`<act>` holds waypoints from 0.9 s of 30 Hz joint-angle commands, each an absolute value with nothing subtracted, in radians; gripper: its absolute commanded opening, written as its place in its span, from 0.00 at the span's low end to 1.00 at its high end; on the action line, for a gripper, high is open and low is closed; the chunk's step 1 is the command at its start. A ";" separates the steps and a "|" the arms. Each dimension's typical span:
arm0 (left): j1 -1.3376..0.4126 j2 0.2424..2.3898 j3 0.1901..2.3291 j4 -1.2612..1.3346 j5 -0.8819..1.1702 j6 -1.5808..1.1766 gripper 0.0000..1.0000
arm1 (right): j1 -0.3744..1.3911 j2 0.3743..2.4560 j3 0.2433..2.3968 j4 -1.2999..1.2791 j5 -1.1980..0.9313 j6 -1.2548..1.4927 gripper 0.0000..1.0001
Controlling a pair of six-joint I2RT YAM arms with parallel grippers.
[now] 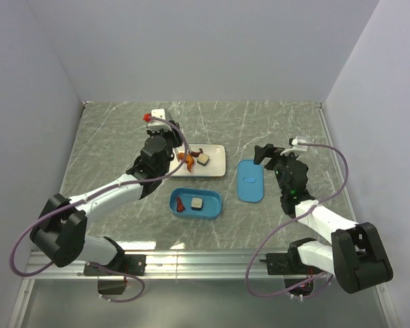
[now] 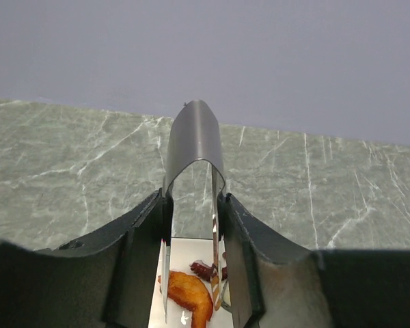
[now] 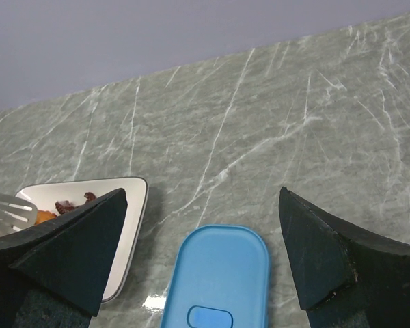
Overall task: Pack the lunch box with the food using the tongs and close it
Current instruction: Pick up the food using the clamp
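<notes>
left gripper (image 2: pixel 195 246) pinches the tongs (image 2: pixel 195 137) astride an orange piece (image 2: pixel 189 294) on the plate (image 1: pixel 217 164), ready to lift; right gripper (image 3: pixel 203 193) hangs spread near the lid (image 3: pixel 222 266).

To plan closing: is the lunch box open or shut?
Open. The lunch box is uncovered, food pieces visible inside; its lid lies flat on the table beside it.

I'm looking into a robotics lab cell: bare white partition walls (image 1: pixel 205 48) box in a grey-green marbled counter (image 1: pixel 109 137), and the left arm (image 1: pixel 116 188) and right arm (image 1: pixel 321 219) are bolted to an aluminium rail (image 1: pixel 212 263) along its near edge.
</notes>
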State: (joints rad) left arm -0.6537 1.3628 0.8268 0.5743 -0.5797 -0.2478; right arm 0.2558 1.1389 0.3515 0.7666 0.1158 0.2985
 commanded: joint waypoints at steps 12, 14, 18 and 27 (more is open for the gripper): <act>-0.634 1.365 0.856 0.606 -0.589 -0.313 0.44 | 0.259 1.167 0.403 0.827 0.103 0.291 0.98; -0.634 1.371 0.864 0.578 -0.589 -0.321 0.44 | 0.259 1.167 0.400 0.828 0.103 0.291 0.98; -0.634 1.359 0.830 0.577 -0.591 -0.357 0.44 | 0.258 1.166 0.400 0.828 0.103 0.291 0.98; -0.634 1.397 0.841 0.577 -0.597 -0.370 0.44 | 0.259 1.170 0.400 0.830 0.100 0.291 0.98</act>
State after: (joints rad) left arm -0.6353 1.3918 0.8215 0.5480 -0.5888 -0.3473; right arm 0.2558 1.1664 0.3611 0.7708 0.1040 0.2981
